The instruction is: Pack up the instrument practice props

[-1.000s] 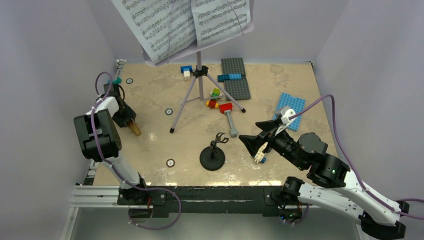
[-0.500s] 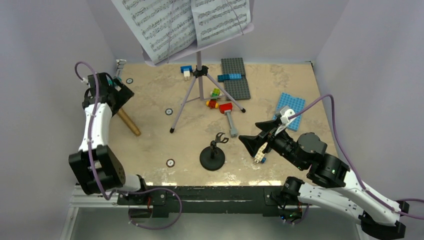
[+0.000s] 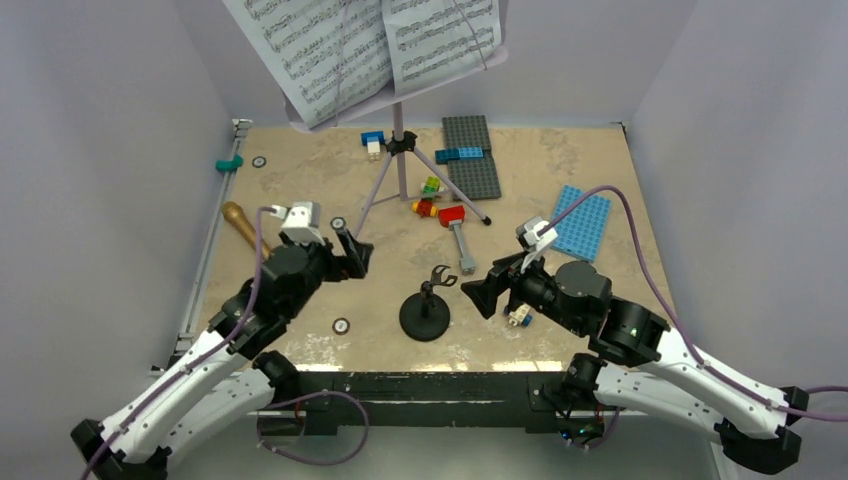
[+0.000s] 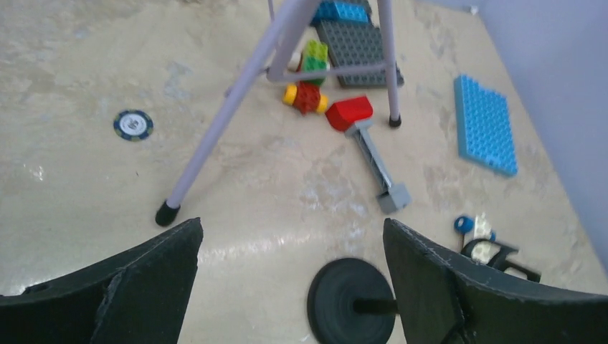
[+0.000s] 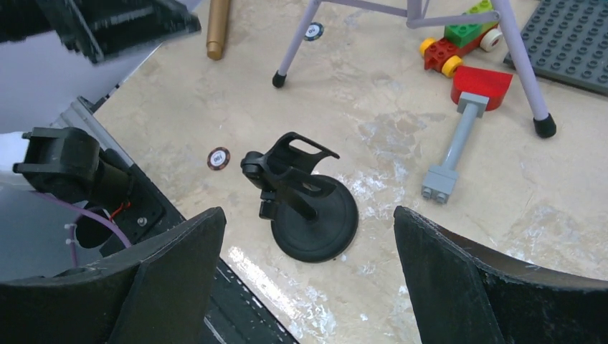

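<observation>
Your left gripper [image 3: 354, 250] and right gripper [image 3: 482, 290] both gape wide and empty, either side of the black round-based mic stand [image 3: 424, 312]. It stands near the table's [image 3: 560, 165] front edge, stem upright, forked clip uppermost.

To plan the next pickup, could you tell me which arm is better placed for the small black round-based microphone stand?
Probably right: its open jaws frame the small black round-based microphone stand centrally; the left's sit farther off.
</observation>
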Controlling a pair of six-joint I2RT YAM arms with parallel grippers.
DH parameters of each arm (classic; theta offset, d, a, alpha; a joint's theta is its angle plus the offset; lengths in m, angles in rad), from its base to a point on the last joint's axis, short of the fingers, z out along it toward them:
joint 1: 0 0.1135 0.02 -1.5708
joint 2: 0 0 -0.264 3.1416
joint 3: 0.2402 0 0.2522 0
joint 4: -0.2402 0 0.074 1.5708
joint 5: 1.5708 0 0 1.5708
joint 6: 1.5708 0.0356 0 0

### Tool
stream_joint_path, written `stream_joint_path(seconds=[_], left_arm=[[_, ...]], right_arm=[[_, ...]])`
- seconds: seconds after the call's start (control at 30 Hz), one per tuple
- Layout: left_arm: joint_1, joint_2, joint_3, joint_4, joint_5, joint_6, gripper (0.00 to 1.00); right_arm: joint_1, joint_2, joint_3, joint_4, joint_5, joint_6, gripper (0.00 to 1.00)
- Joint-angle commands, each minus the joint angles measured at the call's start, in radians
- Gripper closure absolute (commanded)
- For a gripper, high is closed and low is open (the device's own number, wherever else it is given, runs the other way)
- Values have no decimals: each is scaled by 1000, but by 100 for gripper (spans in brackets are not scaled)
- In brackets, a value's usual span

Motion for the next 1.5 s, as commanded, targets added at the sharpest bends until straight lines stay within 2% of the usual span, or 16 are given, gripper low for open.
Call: stream_joint_path(seconds=[0.0,0.1,0.23,0.33,0.43,0.57,0.67,0.9,1.47], left_arm=[[-288,0,-73,-3,-328,24,0],[-440,37,-104,6,-405,-32,0],[-465,50,-150,38,-385,-144,0],[-465,-59,-286,231,-228,-60,0],[-465,-151,-477,546,-48,38,0],[-467,-127,-595,764,86,111,11],[-496,-19,-591,850,136,185,17],[-547,196,-566,1087,200,312,21],[-551,573,-468,1330,175,433,41]], right_arm=[[-6,-4,-18,19,-6,46,8],[-5,-11,-29,-2,25,52,8],[-6,-43,-36,-30,45,62,8],[-6,-65,-44,-53,62,67,8],[-6,-81,-53,-66,77,67,8],[-5,-84,-59,-75,93,57,8],[-6,-77,-57,-77,105,45,8],[-7,-76,-48,-86,112,38,8],[-6,-50,-4,-117,127,7,8]])
